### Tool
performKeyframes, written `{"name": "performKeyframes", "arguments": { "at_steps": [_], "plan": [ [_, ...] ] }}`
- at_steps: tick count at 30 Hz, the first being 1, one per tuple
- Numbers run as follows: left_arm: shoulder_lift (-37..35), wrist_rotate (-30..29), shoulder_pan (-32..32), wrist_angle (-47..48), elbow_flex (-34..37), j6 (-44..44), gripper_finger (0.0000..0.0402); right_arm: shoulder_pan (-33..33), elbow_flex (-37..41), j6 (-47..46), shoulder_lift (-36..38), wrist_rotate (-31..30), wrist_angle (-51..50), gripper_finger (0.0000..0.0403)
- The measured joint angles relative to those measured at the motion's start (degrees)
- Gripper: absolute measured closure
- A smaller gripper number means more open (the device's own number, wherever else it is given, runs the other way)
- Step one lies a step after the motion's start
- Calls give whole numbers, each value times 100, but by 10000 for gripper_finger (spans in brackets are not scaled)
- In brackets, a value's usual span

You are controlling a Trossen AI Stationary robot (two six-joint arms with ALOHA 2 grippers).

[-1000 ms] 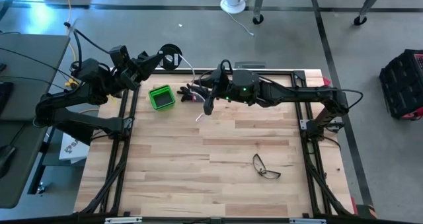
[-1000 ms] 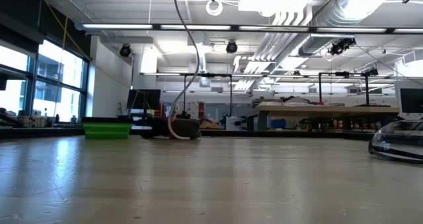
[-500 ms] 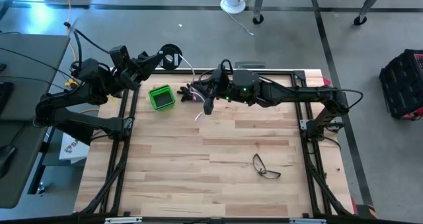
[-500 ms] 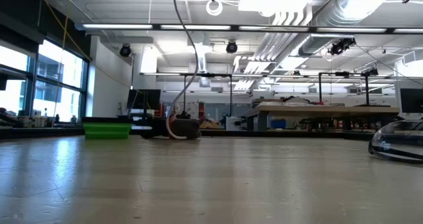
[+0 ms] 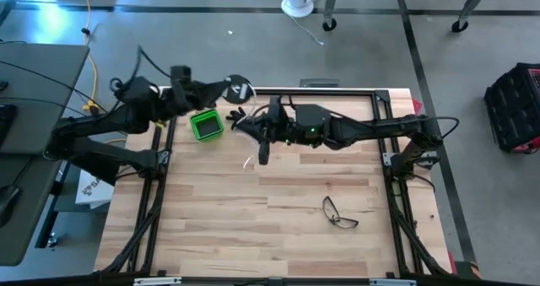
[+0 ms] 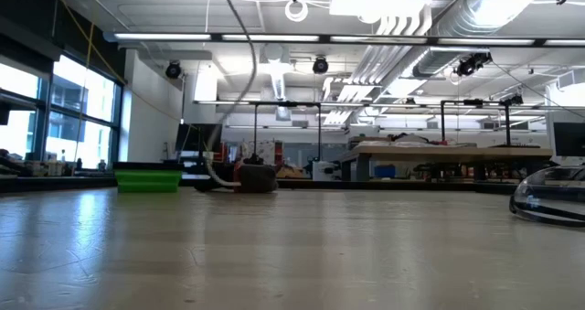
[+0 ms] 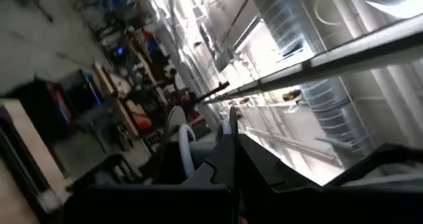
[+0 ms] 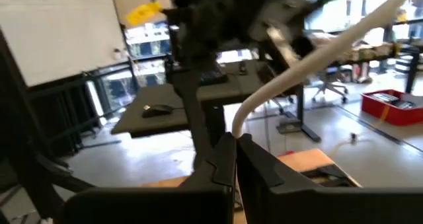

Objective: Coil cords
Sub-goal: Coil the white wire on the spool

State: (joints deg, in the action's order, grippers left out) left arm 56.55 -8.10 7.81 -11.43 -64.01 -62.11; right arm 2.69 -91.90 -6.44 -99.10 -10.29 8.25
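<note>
White thin flexible cord pinched by closed right fingers above worktop rear | left fingers closed on round black reel, cord hanging slack.

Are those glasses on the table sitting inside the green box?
No, the glasses lie on bare wood near the table's front, far from the green box.

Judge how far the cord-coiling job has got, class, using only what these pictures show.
Done: no finished coil is visible. In hand: the left gripper holds the black reel at the table's far edge; the right gripper is shut on the white cord. Left: a loose cord end lies unwound on the wood.
</note>
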Motion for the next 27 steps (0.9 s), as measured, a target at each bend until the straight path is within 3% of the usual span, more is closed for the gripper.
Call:
{"name": "performKeyframes", "arguments": {
  "at_steps": [7, 14, 27],
  "plan": [
    [230, 717, -39, 210, 2, -1191, 401, 192, 0, -243, -323, 10, 541, 403],
    [226, 736, -311, 467, 2, -1925, 401, 254, 2, -206, -333, -145, 833, 403],
    [228, 1111, -939, 548, 0, -2987, 402, 126, 2, 6, -331, 182, 1200, 402]
  ]
}}
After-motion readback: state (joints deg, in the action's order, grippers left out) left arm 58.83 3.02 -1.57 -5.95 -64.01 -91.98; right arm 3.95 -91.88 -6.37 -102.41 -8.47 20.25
